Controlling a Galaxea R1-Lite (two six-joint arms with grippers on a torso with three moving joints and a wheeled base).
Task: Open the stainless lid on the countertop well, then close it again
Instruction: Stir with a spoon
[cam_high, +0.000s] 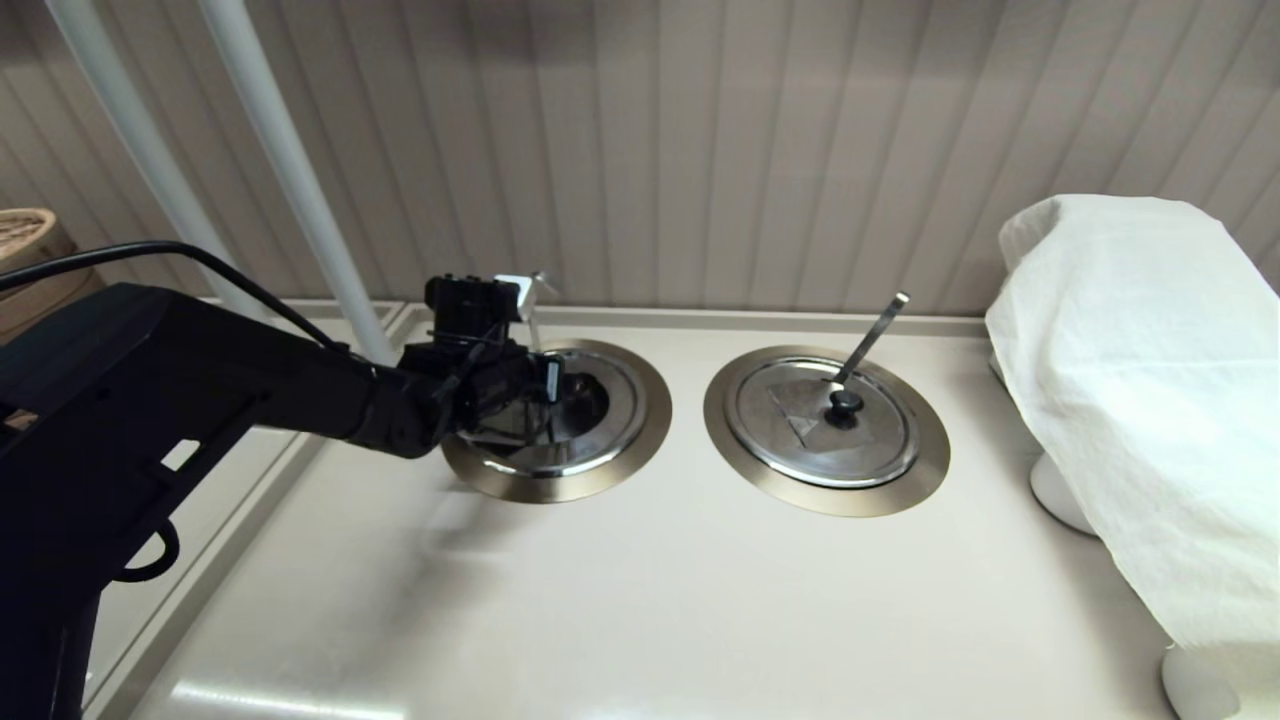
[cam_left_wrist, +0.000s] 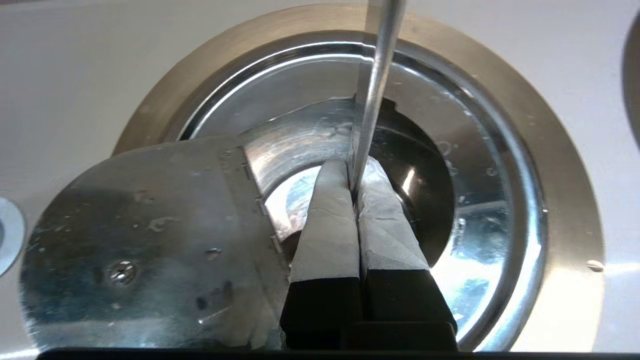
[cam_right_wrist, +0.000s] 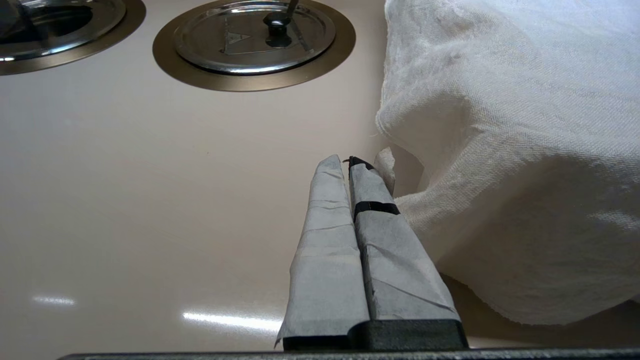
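The stainless lid (cam_left_wrist: 150, 235) on the left countertop well (cam_high: 640, 440) has its hinged flap tipped up, underside and centre screw toward the left wrist camera. The dark pot opening (cam_high: 592, 395) shows beside it. My left gripper (cam_high: 545, 385) hangs over the well (cam_left_wrist: 575, 200), fingers pressed together, with the raised flap leaning beside them. The thin hook-tipped ladle handle (cam_high: 533, 300) rises right at the left gripper's (cam_left_wrist: 354, 172) tips; the black knob is hidden. My right gripper (cam_right_wrist: 347, 162) is shut and empty, well above the counter, out of the head view.
The twin well with its closed lid (cam_high: 820, 410) and flat ladle handle (cam_high: 872, 335) lies to the right. A white cloth (cam_high: 1150, 380) covers something at the far right, close to the right gripper. White poles (cam_high: 290, 170) and a panelled wall stand behind.
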